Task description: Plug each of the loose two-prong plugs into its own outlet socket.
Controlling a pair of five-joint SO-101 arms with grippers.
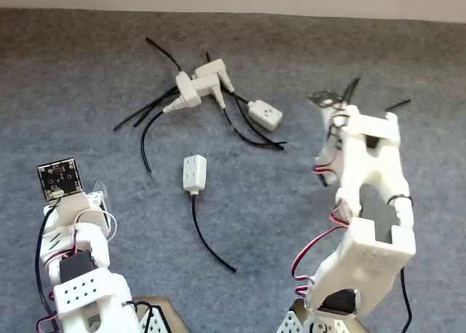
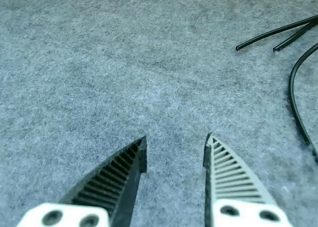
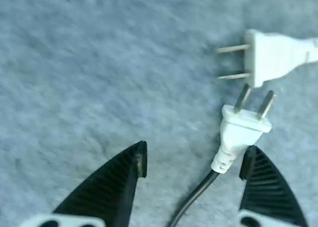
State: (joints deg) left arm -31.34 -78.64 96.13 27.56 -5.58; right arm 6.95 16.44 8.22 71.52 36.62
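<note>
Starting at the right fingers point(image 3: 130, 163), we see them spread wide and holding nothing. The nearer plug point(image 3: 242, 130) lies on the desk point(image 1: 80, 78) in the gap, close to one finger, its prongs pointing away; we cannot tell how high above it the tips hang. Just beyond its prongs lies the second plug point(image 3: 272, 57), turned crosswise and so close that we cannot say whether the two touch. The left fingers point(image 2: 221, 160) are parted about halfway and empty, above bare desk toward the near left corner, with black cord ends point(image 2: 271, 35) off to one side. In the high view both plugs are hidden under the right arm, away from the crossing cords toward the far edge. The middle socket point(image 1: 194, 170) lies alone near the desk's centre, slots facing up. We judge that no plug is seated yet and that the first pick is the step in hand. We see several risks. Closing off-centre would shove the nearer plug into its neighbour rather than seize it. Gripping the tapered neck instead of the body would let the plug swivel. Lifting it could shift the other plug. Both sockets lie loose, so pressing prongs in would slide a socket away unless the left fingers pin it.
</note>
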